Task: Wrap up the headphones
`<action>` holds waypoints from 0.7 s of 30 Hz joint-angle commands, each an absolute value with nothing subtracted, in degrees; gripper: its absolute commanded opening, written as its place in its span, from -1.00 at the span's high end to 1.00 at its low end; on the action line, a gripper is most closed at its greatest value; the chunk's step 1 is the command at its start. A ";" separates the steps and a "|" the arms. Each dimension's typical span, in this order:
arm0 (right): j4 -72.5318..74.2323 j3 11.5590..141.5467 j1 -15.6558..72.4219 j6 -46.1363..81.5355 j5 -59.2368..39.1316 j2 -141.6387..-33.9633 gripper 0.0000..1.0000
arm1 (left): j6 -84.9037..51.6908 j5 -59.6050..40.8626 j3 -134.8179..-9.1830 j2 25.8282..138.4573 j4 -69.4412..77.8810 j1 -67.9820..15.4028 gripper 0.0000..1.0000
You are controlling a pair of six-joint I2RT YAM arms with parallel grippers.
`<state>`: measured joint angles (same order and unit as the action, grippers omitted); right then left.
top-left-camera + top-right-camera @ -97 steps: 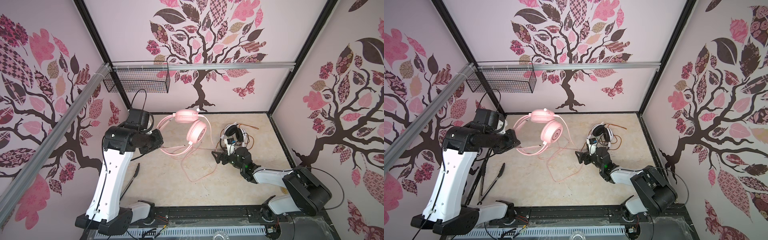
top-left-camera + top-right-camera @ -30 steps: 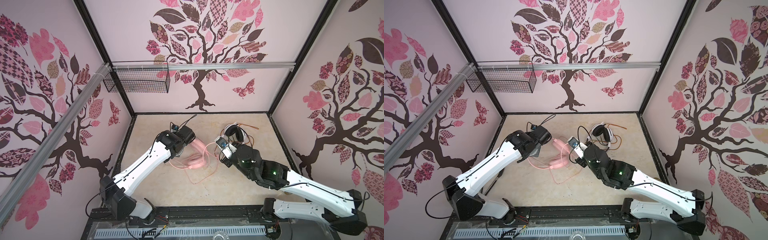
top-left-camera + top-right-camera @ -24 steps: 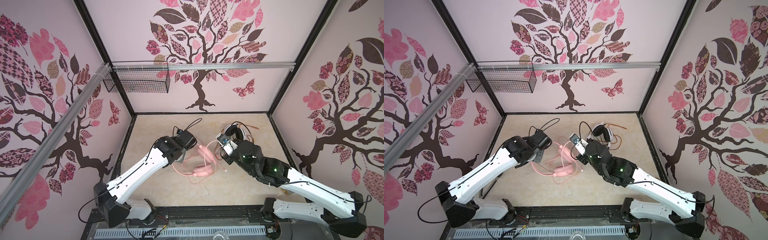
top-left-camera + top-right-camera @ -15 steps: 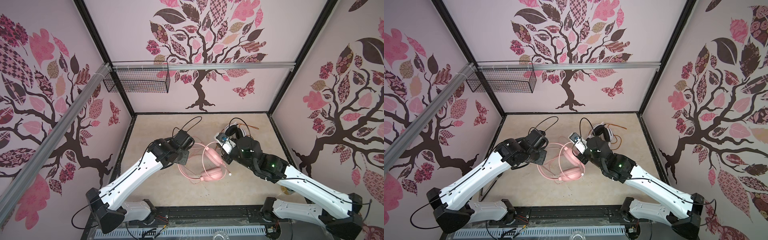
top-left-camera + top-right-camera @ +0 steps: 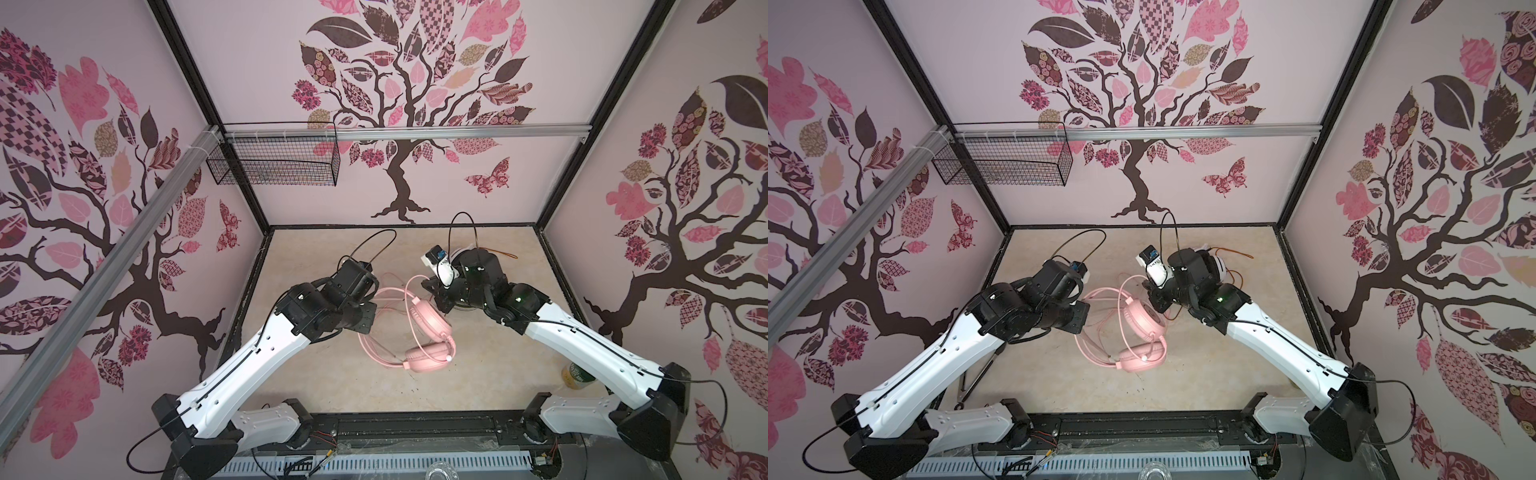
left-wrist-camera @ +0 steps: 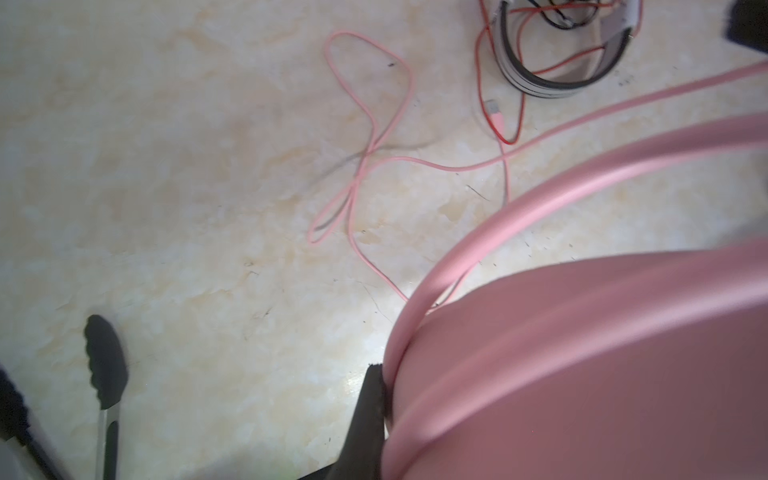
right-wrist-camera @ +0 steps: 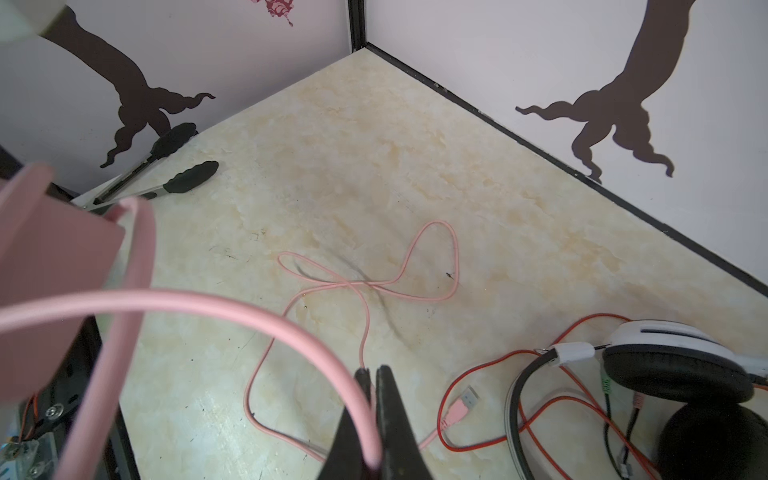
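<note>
1. Pink headset [image 5: 428, 318]: raised over the middle of the worktop [image 5: 332, 386], between the two arms.
2. Left gripper [image 6: 380, 374]: closed tight on the pink headset's headband.
3. Right gripper [image 7: 372, 372]: jaws pinched together on the pink cable [image 7: 208, 297]. The cable's loose length lies in loops on the worktop, and its plug [image 7: 461, 405] is just beside the orange-red cable [image 7: 478, 374].
4. White-and-black headset [image 7: 665, 340]: lying near the far right corner with the orange-red cable tangled around it. The right arm mostly hides it in both top views.
5. Tongs [image 7: 166, 166]: black-tipped, lying along the left edge.
6. Wire basket [image 5: 274, 164]: hung on the wall rail above the far left corner.
</note>
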<state>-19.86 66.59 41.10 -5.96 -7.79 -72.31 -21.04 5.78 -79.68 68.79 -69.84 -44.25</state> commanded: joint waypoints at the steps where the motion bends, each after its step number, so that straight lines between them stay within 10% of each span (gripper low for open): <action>1: -18.16 68.07 41.02 -4.59 -8.86 -72.96 1.00 | -20.84 -2.42 -79.29 66.67 -64.06 -44.45 1.00; 12: -13.47 63.15 40.23 -0.59 -11.11 -73.17 0.97 | -23.11 -3.37 -81.88 66.67 -63.80 -44.32 1.00; 21: -1.16 47.97 38.05 8.71 -24.39 -70.50 -0.52 | -28.25 -9.29 -92.05 70.18 -67.54 -34.29 1.00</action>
